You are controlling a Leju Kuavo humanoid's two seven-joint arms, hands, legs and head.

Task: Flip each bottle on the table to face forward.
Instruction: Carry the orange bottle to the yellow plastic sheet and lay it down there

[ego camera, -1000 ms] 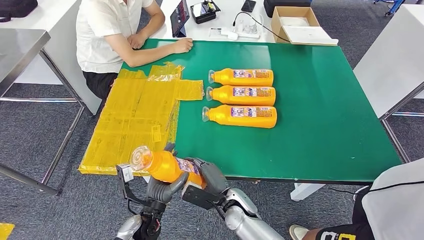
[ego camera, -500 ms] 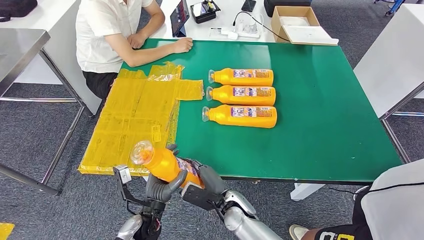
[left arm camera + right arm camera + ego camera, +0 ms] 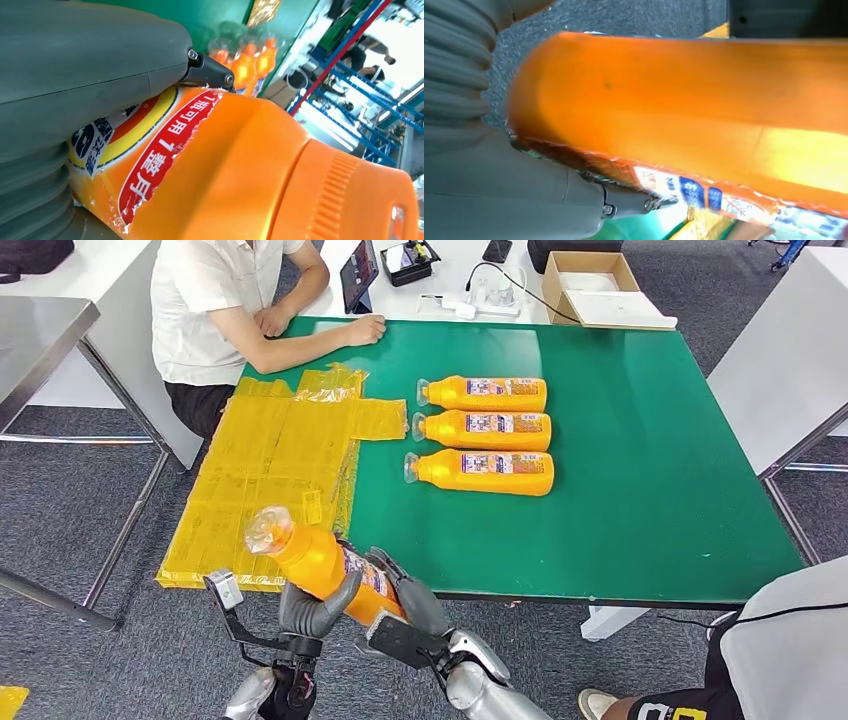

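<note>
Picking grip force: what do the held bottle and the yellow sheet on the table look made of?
Held bottle: likely glossy orange plastic, with a ridged moulded cap and a thin printed label torn at its edge. Yellow sheet: seemingly thin plastic film, shiny and crinkled.

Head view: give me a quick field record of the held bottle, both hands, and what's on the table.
held bottle: orange bottle, tilted, cap end up and away from the robot, at the table's near edge
left hand: grips the bottle
right hand: grips the bottle's lower end
table: green table
on table: three bottles lying side by side, caps toward the yellow sheet
people: person seated at the far corner
</note>
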